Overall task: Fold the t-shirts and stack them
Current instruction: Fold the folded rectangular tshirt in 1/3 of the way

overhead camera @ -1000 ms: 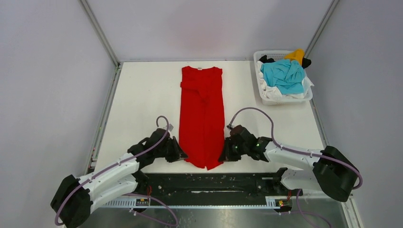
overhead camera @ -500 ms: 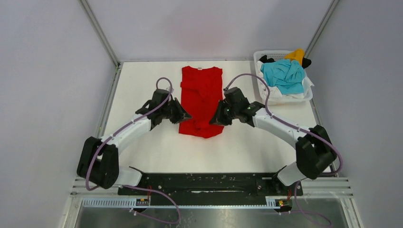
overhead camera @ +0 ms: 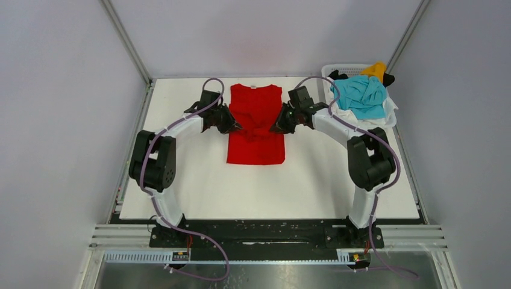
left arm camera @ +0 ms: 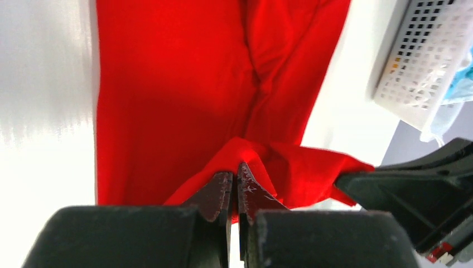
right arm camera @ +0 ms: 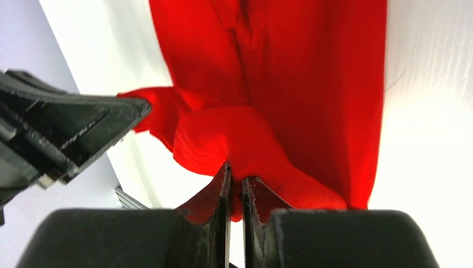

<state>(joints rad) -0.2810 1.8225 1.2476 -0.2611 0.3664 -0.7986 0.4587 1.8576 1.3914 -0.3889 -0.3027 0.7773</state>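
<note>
The red t-shirt (overhead camera: 256, 144) lies on the white table at the back centre, its lower half doubled over the upper half. My left gripper (overhead camera: 237, 127) is shut on the left corner of the carried hem (left arm camera: 245, 159). On the opposite side, my right gripper (overhead camera: 274, 128) is shut on the hem's right corner (right arm camera: 245, 151). Both hold the hem a little above the shirt's middle, and it sags between them. Other t-shirts, turquoise (overhead camera: 360, 95), yellow-orange (overhead camera: 377, 68), black and white, are heaped in the basket.
A white plastic basket (overhead camera: 360, 124) stands at the back right corner of the table (overhead camera: 199, 186), close to my right arm. Grey walls and metal frame rails border the table on three sides. The basket's mesh wall (left arm camera: 424, 61) shows in the left wrist view.
Both grippers have carried the shirt's bottom hem from the table's near edge toward the far end, folding the long red strip over itself. The arms are now stretched out far.
</note>
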